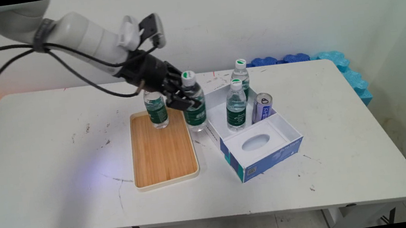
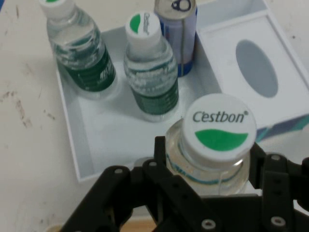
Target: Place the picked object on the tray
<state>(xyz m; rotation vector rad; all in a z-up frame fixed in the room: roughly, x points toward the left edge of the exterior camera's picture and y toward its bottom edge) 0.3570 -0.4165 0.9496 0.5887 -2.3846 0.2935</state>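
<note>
My claw (image 1: 186,102) is clamped on a Cestbon water bottle (image 1: 193,101), fingers (image 2: 161,159) pressing its clear shoulder just below the white-and-green cap. In the main view the bottle hangs upright between the wooden tray (image 1: 164,165) and the white box (image 1: 260,140), its base near the tabletop (image 1: 58,166) at the tray's right edge; I cannot tell whether it touches down or is held just clear.

Just beside it, behind my claw, a second water bottle (image 1: 157,113) stands upright on the far end of the tray. The rest of the tray is bare wood. Looking along the hand, two more bottles sit in the box's open compartment: the nearer bottle (image 2: 150,72) in the middle and the farther bottle (image 2: 79,48) towards a corner, with a blue-and-white drink can (image 2: 177,36) against the divider. The box's other section is a white insert with an oval cutout (image 2: 257,67).

My read: one bottle is on the tray, one is in hand between box and tray, and two bottles plus the can remain in the box.

The tabletop is white, scuffed and speckled with dark marks. A plain pale wall stands behind it, with blue foam pieces (image 1: 332,60) along the far right corner.
</note>
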